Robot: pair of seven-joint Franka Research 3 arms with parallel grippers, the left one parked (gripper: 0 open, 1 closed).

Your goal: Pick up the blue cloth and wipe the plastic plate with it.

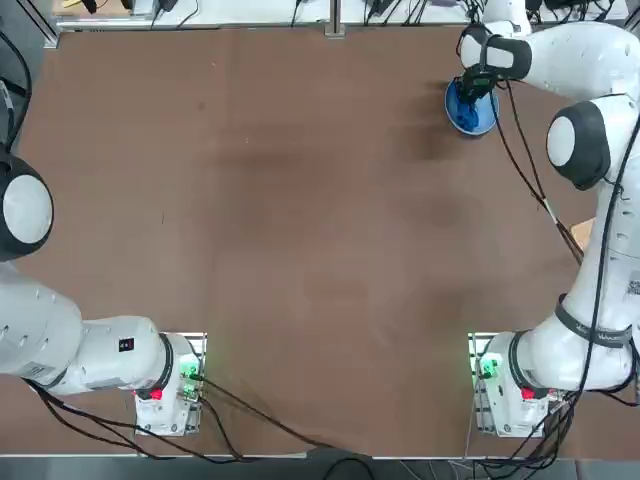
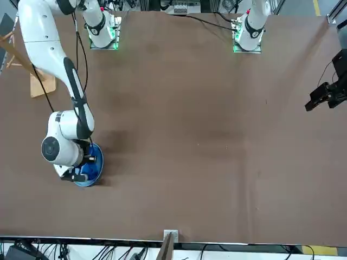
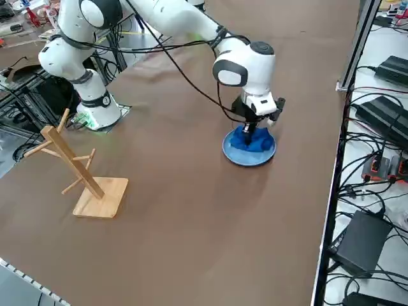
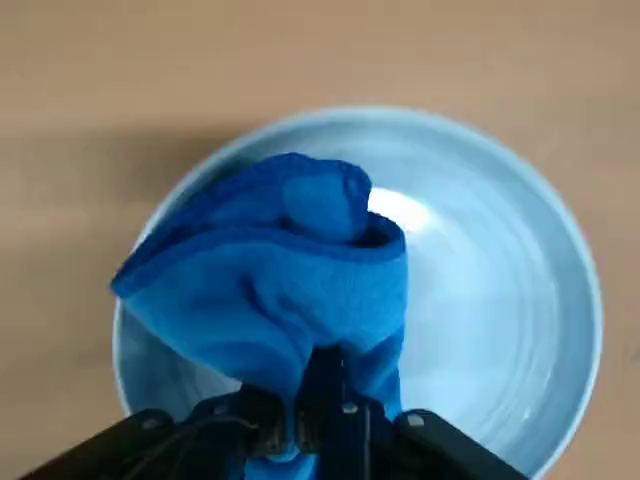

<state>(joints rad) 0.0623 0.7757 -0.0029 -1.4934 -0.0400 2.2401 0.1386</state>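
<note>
The plastic plate (image 4: 500,290), round and pale blue, sits at the far right of the brown table (image 1: 300,220). It also shows in the overhead view as the plate (image 1: 484,122), from across as the plate (image 2: 96,172) and from the side as the plate (image 3: 237,155). My right gripper (image 4: 325,415) hangs over it, shut on the blue cloth (image 4: 285,270). The cloth (image 3: 250,140) is bunched and rests on the plate's surface, covering roughly half of it. From above, the right gripper (image 1: 477,95) hides most of the cloth (image 1: 466,112).
A wooden peg stand (image 3: 80,172) is at the robot's right side of the table, well away from the plate. The table's far edge (image 1: 330,30) runs just behind the plate. Cables (image 3: 376,166) lie off the table beyond that edge.
</note>
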